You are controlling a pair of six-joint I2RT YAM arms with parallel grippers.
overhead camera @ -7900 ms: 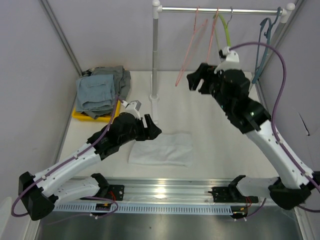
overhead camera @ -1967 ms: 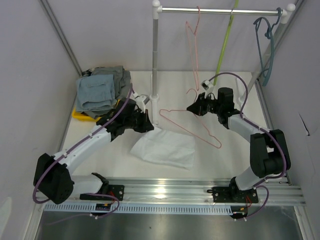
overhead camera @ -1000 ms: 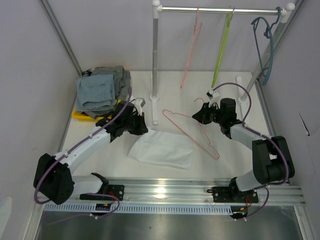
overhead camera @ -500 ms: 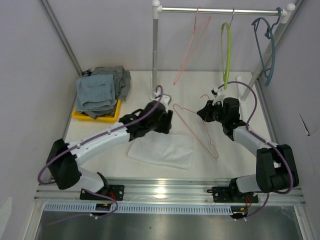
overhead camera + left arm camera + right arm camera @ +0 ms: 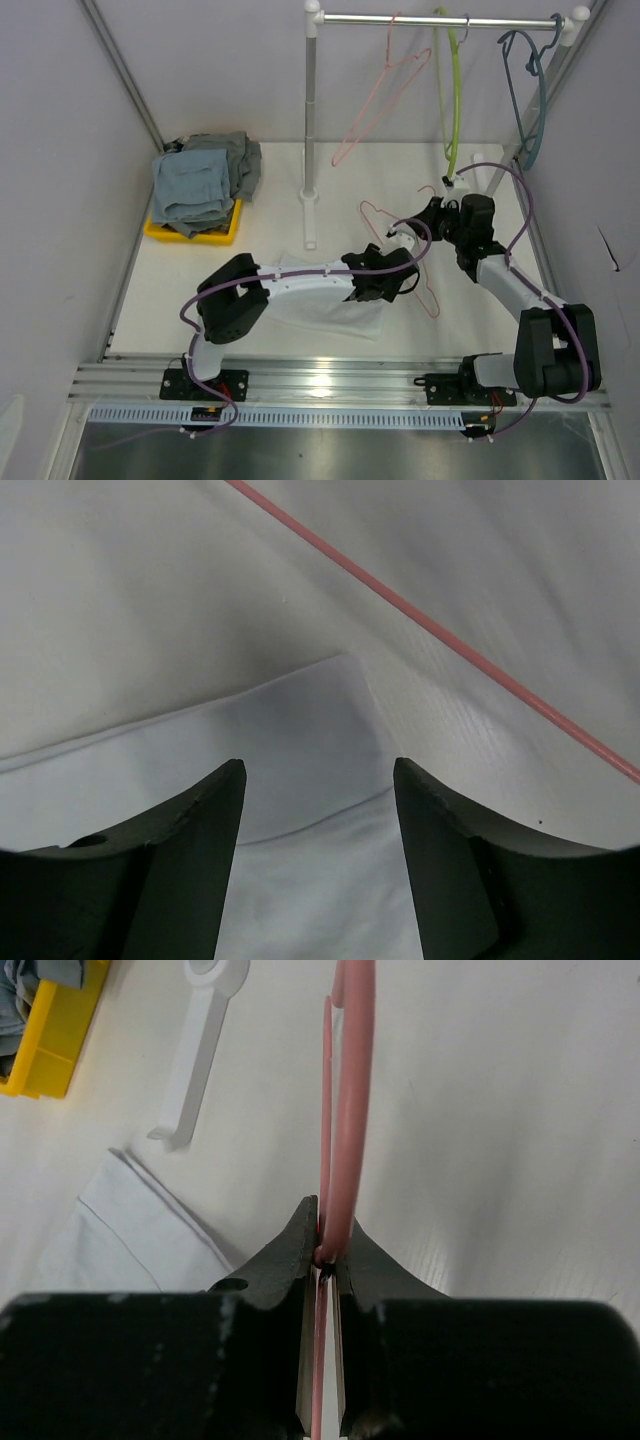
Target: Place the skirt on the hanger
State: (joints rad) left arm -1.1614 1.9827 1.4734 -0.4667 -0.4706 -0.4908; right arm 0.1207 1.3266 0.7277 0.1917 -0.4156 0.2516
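Observation:
The white skirt (image 5: 320, 310) lies flat on the table, partly covered by my left arm. My left gripper (image 5: 400, 283) has reached across to the skirt's right edge. In the left wrist view this gripper (image 5: 318, 767) is open, and a corner of the skirt (image 5: 290, 730) lies between and below its fingers. A pink hanger (image 5: 431, 297) slants over the table just right of the skirt, and its wire (image 5: 450, 645) passes beyond the skirt's corner. My right gripper (image 5: 425, 213) is shut on the hanger near the hook. The right wrist view shows that gripper (image 5: 328, 1230) pinching the pink wire (image 5: 355, 1080), with the skirt (image 5: 130, 1230) at lower left.
A clothes rail at the back carries a pink hanger (image 5: 385, 80), a green one (image 5: 452, 100) and a blue one (image 5: 530, 90). Its pole (image 5: 311, 110) and white foot (image 5: 200, 1050) stand behind the skirt. A yellow tray (image 5: 160, 232) of grey clothes sits at far left.
My left arm swung right across the skirt to its right edge, and its jaws opened. The right gripper carried the pink hanger slightly to the right.

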